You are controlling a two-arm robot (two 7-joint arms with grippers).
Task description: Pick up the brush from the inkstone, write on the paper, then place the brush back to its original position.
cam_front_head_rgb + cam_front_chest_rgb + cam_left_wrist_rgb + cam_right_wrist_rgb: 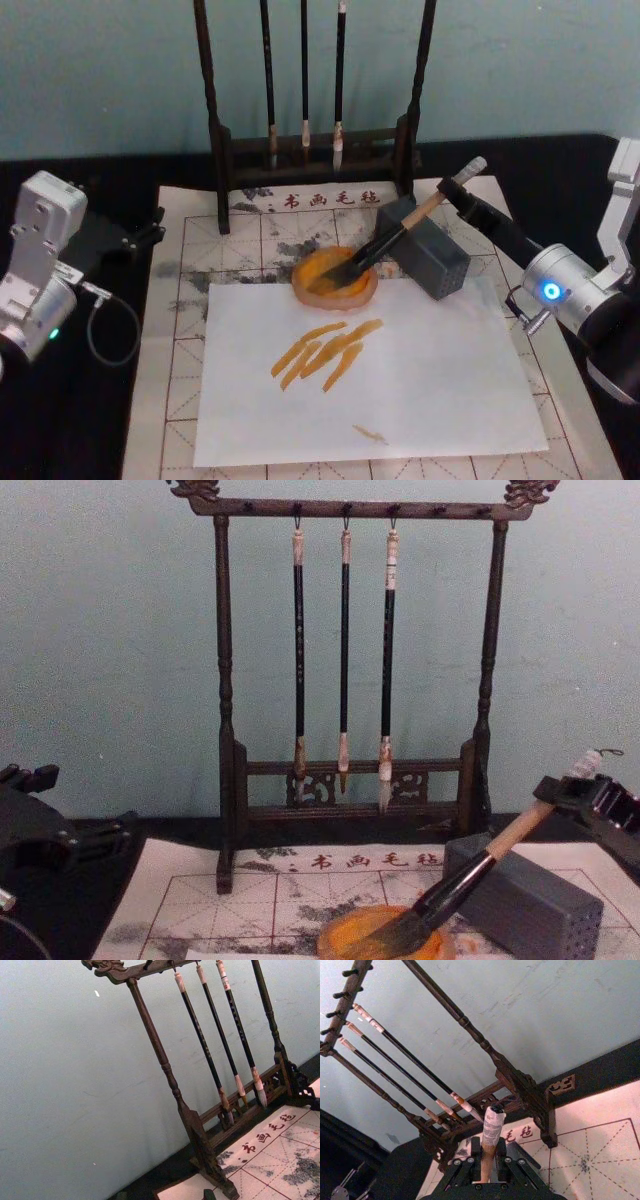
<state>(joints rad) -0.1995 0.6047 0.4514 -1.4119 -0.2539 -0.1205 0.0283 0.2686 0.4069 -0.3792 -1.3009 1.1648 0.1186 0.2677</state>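
Right hand [455,190] clenched on brush [397,231], bristles in inkstone [312,287]; black table [80,430], teal wall [100,70] behind; left hand [148,228] parked left (grip unclear).

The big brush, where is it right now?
In the head view the brush slants right of centre, its bristle tip in the inkstone, handle beside the grey block, upper end held by the right gripper.

inkstone [340,942]: cut by chest view's lower edge | brush [493,1125]: wrist view, bristles apparently behind right claw [489,1152]
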